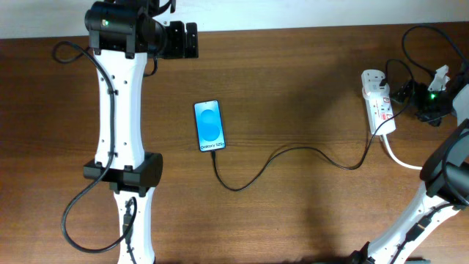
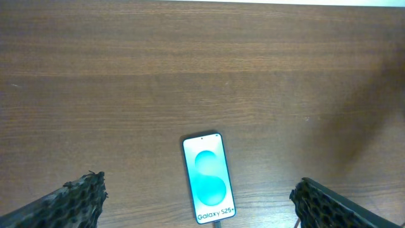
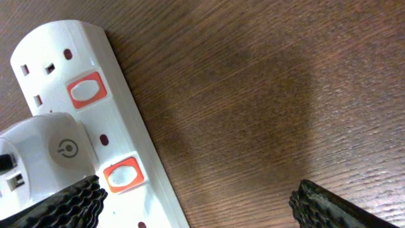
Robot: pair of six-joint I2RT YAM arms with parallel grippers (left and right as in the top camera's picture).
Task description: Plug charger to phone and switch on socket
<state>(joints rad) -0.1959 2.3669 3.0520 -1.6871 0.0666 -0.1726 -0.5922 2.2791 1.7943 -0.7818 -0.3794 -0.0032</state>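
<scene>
The phone (image 1: 209,125) lies flat at the table's middle with its blue screen lit; it also shows in the left wrist view (image 2: 209,178). The charger (image 1: 293,150), a thin black cable, runs from the phone's bottom edge, where its tip (image 2: 217,223) meets the phone, across to the socket (image 1: 378,101). The socket (image 3: 126,136) is a white strip with red switches (image 3: 123,175) and a white adapter (image 3: 44,152). My left gripper (image 2: 197,185) is open and empty, high above the phone. My right gripper (image 3: 197,189) is open and empty, just beside the socket's edge.
A thick white cord (image 1: 399,158) leaves the socket toward the right. Black cables (image 1: 421,44) loop at the far right behind the socket. The left arm (image 1: 117,110) lies along the table's left side. The right arm (image 1: 440,183) comes in from the bottom right.
</scene>
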